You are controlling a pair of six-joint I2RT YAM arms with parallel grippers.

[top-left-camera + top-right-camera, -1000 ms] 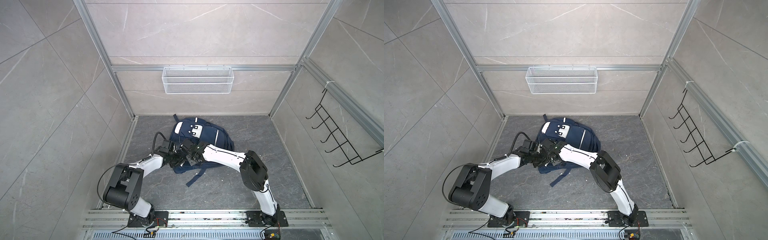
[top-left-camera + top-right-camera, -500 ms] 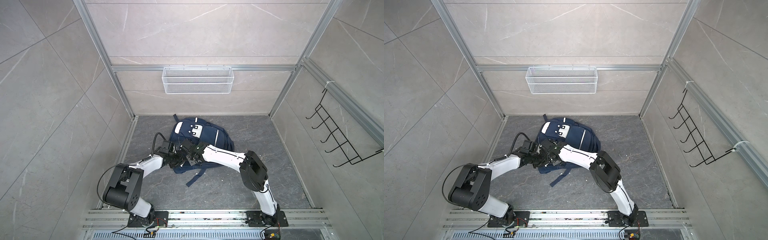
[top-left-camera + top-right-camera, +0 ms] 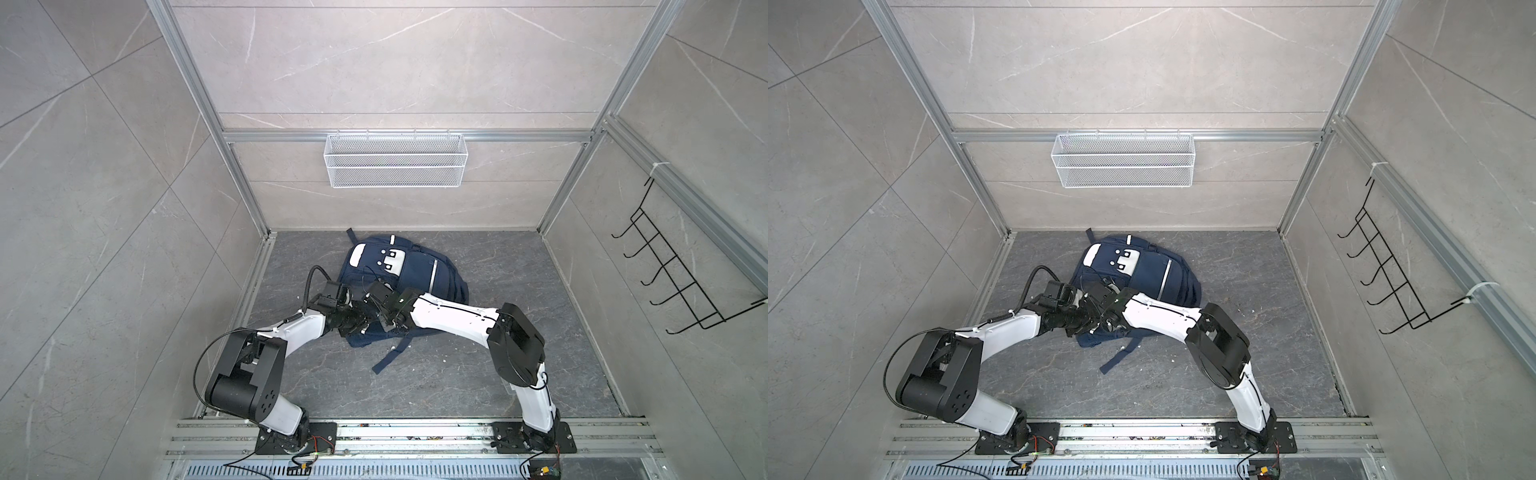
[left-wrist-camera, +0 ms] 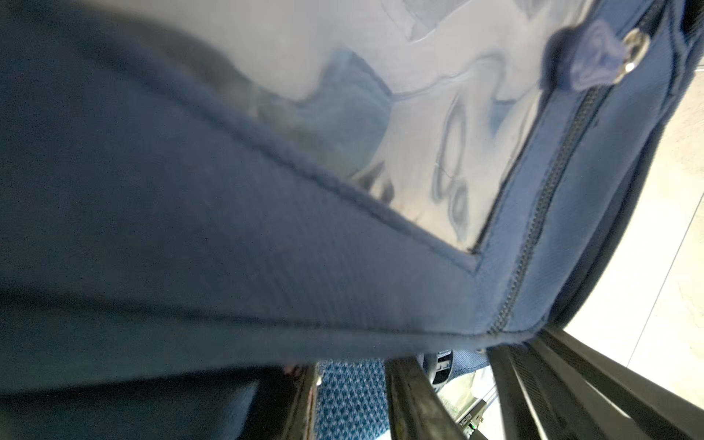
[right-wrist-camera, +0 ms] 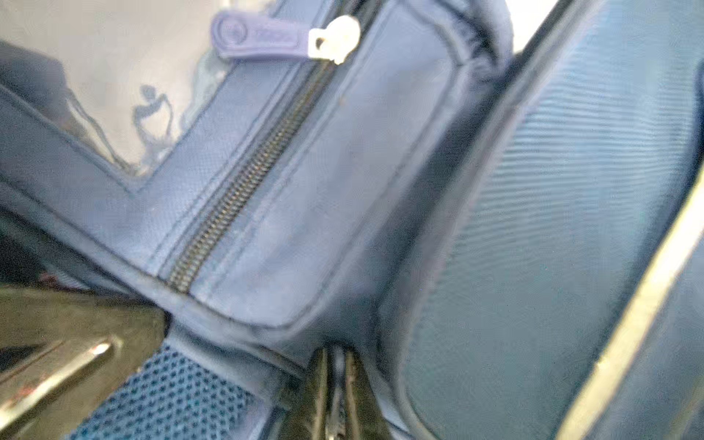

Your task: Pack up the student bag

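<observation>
Student bag [image 3: 415, 279], navy, white patches [image 3: 392, 262], silver stripe [image 3: 434, 276]

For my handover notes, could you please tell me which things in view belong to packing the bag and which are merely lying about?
Part of the job: the student bag; the left tool and the right tool, both at its near edge.
Just there: the white wire basket; the black hook rack.
</observation>
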